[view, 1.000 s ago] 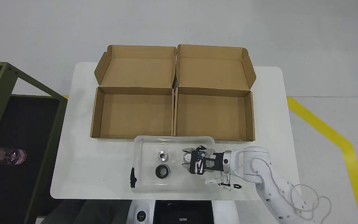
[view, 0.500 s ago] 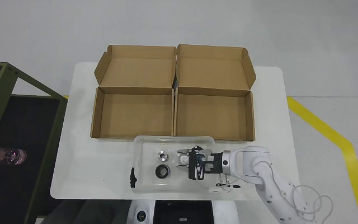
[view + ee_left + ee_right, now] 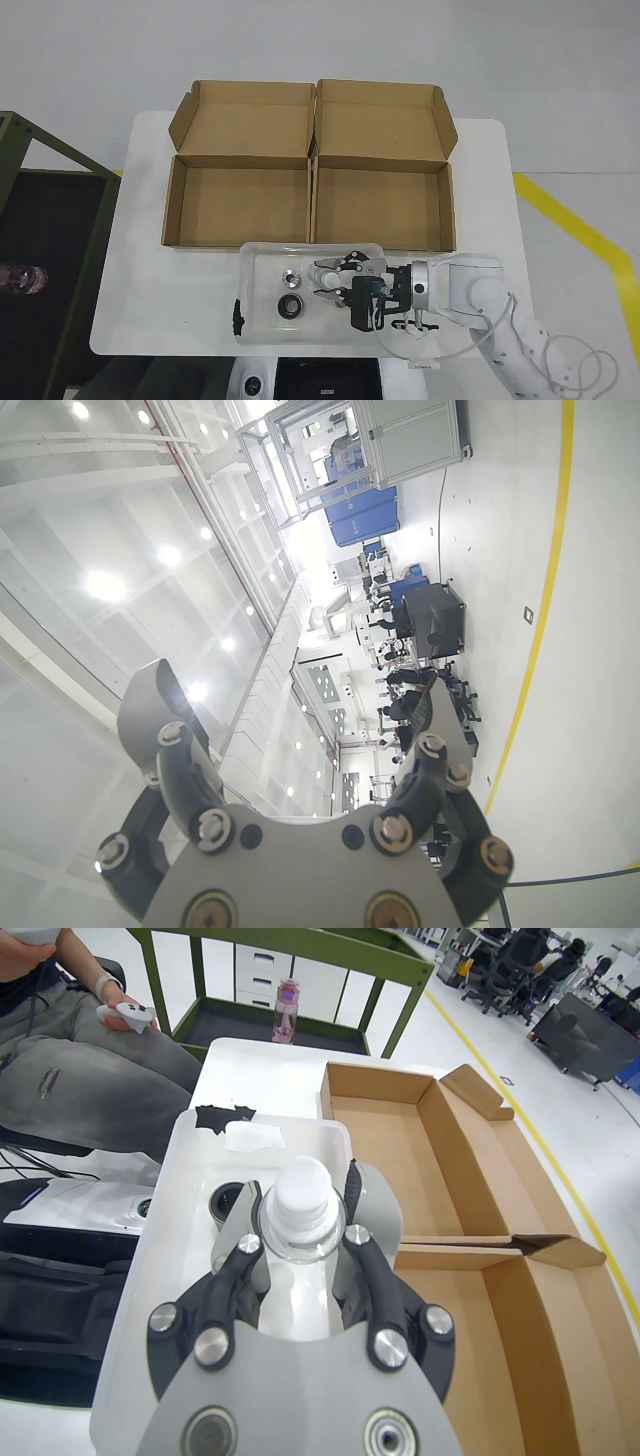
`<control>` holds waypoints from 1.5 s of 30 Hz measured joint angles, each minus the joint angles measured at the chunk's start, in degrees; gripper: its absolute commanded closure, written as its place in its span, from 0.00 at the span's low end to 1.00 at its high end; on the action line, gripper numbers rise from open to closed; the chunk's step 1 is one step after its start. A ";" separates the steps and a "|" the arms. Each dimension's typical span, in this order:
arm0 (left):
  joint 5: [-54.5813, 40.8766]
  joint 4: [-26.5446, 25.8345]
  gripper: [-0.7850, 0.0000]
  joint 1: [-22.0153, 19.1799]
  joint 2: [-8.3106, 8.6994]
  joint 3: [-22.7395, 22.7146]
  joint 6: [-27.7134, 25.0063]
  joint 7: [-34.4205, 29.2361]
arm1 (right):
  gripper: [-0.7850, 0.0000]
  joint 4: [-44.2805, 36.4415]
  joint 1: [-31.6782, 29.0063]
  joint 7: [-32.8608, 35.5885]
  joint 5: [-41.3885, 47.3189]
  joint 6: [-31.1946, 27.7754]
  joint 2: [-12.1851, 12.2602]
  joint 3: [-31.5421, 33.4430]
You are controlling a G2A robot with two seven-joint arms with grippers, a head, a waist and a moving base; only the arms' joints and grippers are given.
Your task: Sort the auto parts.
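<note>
Grips a white stepped part in the right gripper, fingers clamped on its sides, over the clear bin at the near edge of the table. Holds the left gripper spread apart on nothing. Finds a black ring and a silver part lying left in the bin.

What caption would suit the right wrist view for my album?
The right tool grips a white part over the clear tray, beside two open cardboard boxes.

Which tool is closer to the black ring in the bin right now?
Right. The right tool is over the clear bin, close beside the black ring, clamped on a white part. The left tool is aimed out across the room, away from the bin.
</note>
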 measured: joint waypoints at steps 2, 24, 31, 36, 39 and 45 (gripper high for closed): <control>0.00 0.00 0.00 0.00 0.00 0.00 0.00 0.00 | 1.00 -0.68 0.30 -0.69 -0.03 -0.22 0.17 0.89; 0.00 0.00 0.00 0.00 0.00 0.00 0.00 0.00 | 1.00 3.50 8.22 -7.08 3.85 2.04 0.30 2.63; 0.00 0.00 0.00 0.00 0.00 0.00 0.00 0.00 | 1.00 8.06 11.40 -5.77 5.75 1.82 0.15 1.63; 0.00 0.00 0.00 0.00 0.00 0.00 0.00 0.00 | 1.00 13.11 14.11 -4.55 7.83 2.54 -0.08 0.84; 0.00 0.00 0.00 0.00 0.00 0.00 0.00 0.00 | 1.00 16.51 16.07 -4.10 9.01 2.75 -0.31 0.01; 0.00 0.00 0.00 0.00 0.00 0.00 0.00 0.00 | 1.00 22.91 19.72 -2.84 10.18 3.76 -0.88 -2.24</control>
